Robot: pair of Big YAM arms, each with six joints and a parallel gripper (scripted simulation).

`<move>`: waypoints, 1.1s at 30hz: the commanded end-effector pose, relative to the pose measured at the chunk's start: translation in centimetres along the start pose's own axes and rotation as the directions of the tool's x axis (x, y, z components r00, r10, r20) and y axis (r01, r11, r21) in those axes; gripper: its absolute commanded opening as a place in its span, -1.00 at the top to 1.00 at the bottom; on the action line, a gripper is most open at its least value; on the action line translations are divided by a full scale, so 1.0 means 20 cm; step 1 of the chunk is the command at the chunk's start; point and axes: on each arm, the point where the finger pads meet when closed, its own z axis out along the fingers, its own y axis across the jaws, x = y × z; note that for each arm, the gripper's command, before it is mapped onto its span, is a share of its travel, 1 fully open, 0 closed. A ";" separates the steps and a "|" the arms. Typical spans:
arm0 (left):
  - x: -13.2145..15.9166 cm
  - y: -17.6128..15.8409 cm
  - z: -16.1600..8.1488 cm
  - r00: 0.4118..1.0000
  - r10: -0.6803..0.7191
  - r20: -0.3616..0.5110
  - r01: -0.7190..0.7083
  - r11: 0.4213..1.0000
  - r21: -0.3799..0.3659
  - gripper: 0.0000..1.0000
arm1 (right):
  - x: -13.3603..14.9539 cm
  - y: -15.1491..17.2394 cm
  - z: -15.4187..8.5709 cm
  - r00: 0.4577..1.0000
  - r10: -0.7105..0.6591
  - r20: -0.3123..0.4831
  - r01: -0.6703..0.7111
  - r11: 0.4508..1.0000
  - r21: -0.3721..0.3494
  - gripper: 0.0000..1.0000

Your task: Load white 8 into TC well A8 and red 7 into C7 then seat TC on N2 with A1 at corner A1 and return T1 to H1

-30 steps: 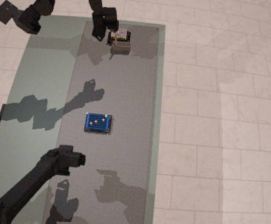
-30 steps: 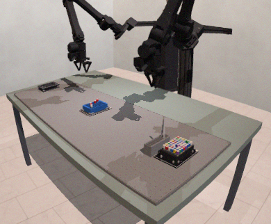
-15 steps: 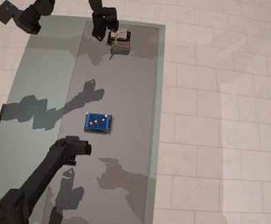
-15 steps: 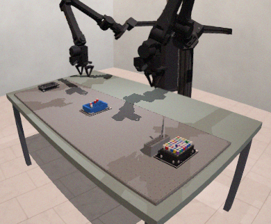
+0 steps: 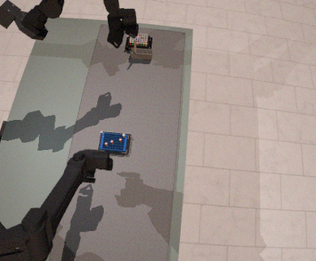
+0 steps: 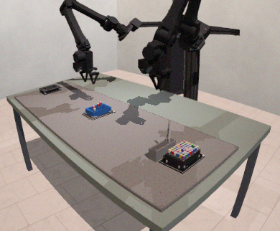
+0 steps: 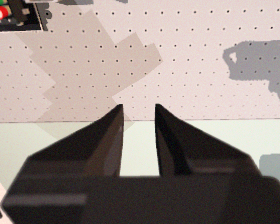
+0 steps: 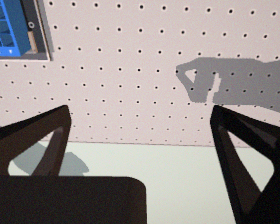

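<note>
The blue tube carrier TC sits on the mat between the arms and holds a white-capped vial and three red-capped vials; it also shows in the exterior view, and its corner in the right wrist view. The vial rack R1 is full of coloured vials. The forceps T1 stand upright in the grey holder H1. My right gripper is open and empty, beside TC. My left gripper hovers beside R1, its fingers close together with nothing between them.
The dark raised nest N2 stands at the far end of the mat on the right arm's side, with nothing on it. R1's corner shows at the top left of the left wrist view. The mat's edge runs under both grippers.
</note>
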 end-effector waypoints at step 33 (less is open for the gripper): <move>-0.03 0.02 -0.01 1.000 -0.012 0.012 0.012 1.000 -0.006 0.53 | -0.19 0.59 0.21 1.000 0.010 0.001 -0.010 1.000 -0.008 -1.00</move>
